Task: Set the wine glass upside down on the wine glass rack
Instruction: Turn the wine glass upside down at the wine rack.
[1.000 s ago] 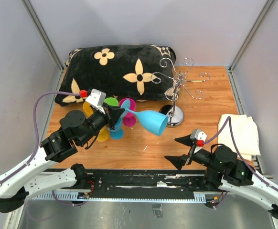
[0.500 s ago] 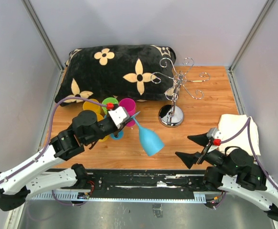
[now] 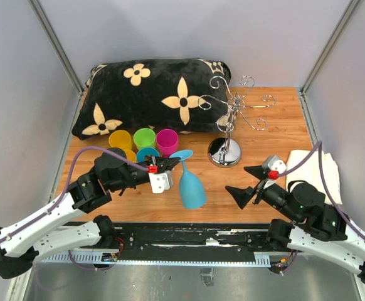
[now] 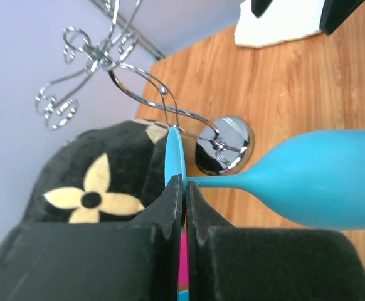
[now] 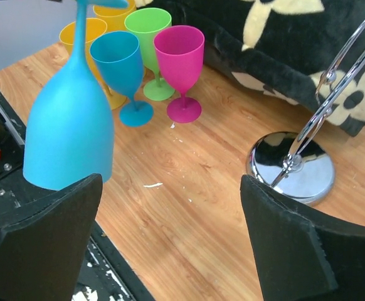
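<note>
A blue wine glass [image 3: 192, 188] hangs upside down, bowl toward the table, at the middle front. My left gripper [image 3: 169, 165] is shut on the thin disc of its foot [image 4: 174, 153], which shows edge-on between the pads in the left wrist view, with the bowl [image 4: 323, 188] stretching right. The chrome wine glass rack [image 3: 236, 105] stands behind and to the right on its round mirrored base [image 3: 225, 152]; no glass hangs on it. My right gripper [image 3: 236, 179] is open just right of the glass, empty. In the right wrist view it [image 5: 170, 188] frames bare wood between the glass [image 5: 69, 141] and the rack base [image 5: 292, 166].
Several coloured wine glasses stand upright behind the held one: yellow [image 3: 120, 139], green [image 3: 145, 137], magenta [image 3: 167, 139] and a second blue one [image 3: 146, 153]. A black flowered pillow [image 3: 151, 94] fills the back left. A white cloth [image 3: 323, 169] lies at the right edge.
The left arm has swung the blue glass from pointing sideways to bowl-down and brought it nearer the front edge. The right gripper has moved up and back a little, still open.
</note>
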`<action>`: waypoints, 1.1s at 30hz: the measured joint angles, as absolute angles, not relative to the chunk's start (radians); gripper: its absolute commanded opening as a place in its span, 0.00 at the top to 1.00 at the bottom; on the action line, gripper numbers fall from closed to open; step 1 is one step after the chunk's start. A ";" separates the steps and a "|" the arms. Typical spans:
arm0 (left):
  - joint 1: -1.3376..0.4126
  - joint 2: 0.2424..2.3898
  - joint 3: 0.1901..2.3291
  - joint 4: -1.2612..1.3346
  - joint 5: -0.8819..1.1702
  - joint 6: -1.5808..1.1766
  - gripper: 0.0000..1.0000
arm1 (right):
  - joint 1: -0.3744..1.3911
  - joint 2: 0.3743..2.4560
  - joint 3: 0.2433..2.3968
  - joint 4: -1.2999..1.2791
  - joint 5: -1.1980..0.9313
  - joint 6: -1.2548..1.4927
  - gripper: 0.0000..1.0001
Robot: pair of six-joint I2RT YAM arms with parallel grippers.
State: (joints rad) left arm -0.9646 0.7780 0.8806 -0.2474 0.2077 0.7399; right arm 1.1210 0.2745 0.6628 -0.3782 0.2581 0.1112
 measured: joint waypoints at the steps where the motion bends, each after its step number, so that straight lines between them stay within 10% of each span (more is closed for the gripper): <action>1: -0.965 0.772 0.876 -0.231 0.216 0.762 1.00 | 1.121 0.291 0.667 -0.379 0.265 0.134 0.09; 18: -0.965 0.868 0.874 -0.143 0.327 0.973 1.00 | 1.121 0.490 0.603 -0.076 0.236 0.438 0.24; 33: -0.965 0.917 0.871 -0.105 0.405 0.972 0.99 | 1.121 0.692 0.590 0.212 0.200 0.443 0.58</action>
